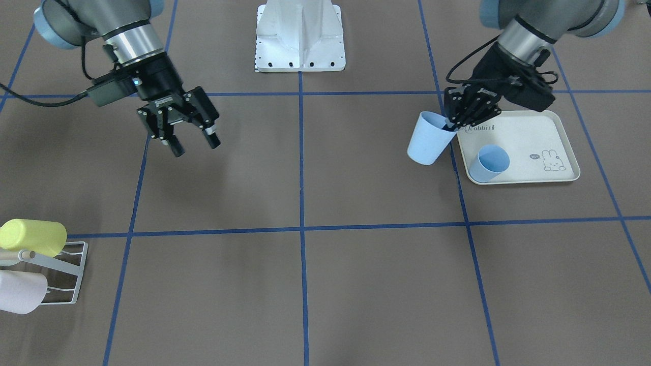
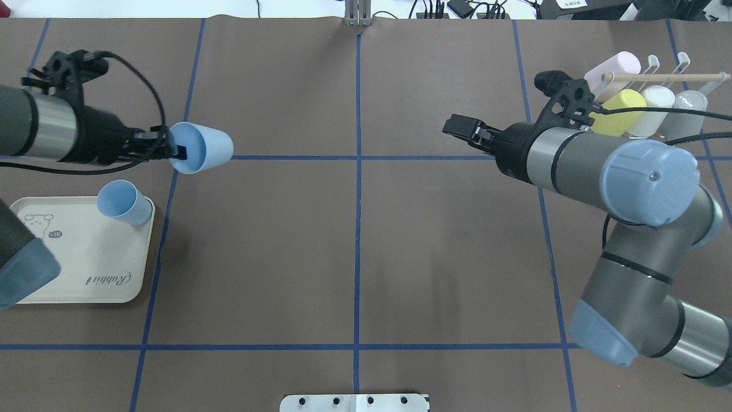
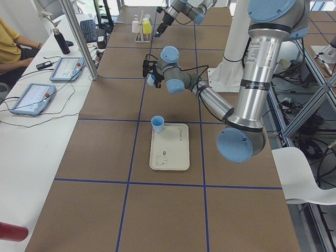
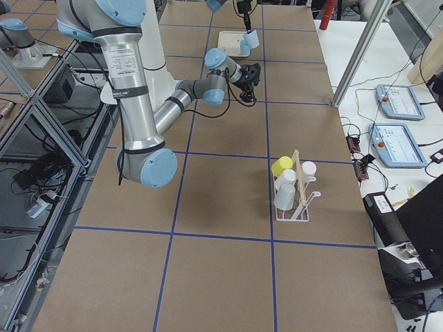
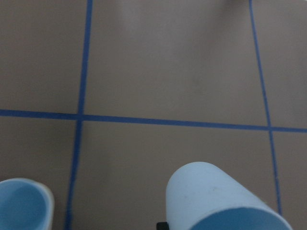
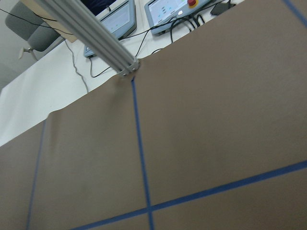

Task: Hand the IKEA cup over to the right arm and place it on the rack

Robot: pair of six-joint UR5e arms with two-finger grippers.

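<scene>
A light blue IKEA cup (image 1: 426,142) hangs tilted above the table, just off the tray's edge. My left gripper (image 1: 450,124) is shut on its rim, one finger inside the mouth. From overhead the cup (image 2: 203,149) points its base toward the table's middle. The left wrist view shows the cup (image 5: 216,196) from behind its rim. On the right arm, my right gripper (image 1: 196,146) hovers open and empty over the other half, well apart from the cup. The white wire rack (image 1: 66,274) with its wooden rod (image 2: 663,75) stands at the far corner on the right arm's side.
A second blue cup (image 1: 489,163) stands on the cream rabbit tray (image 1: 529,133). The rack carries a yellow cup (image 1: 33,236), a pale pink cup (image 1: 20,292) and two pale ones (image 2: 657,106). The robot's white base (image 1: 300,35) sits at the table's edge.
</scene>
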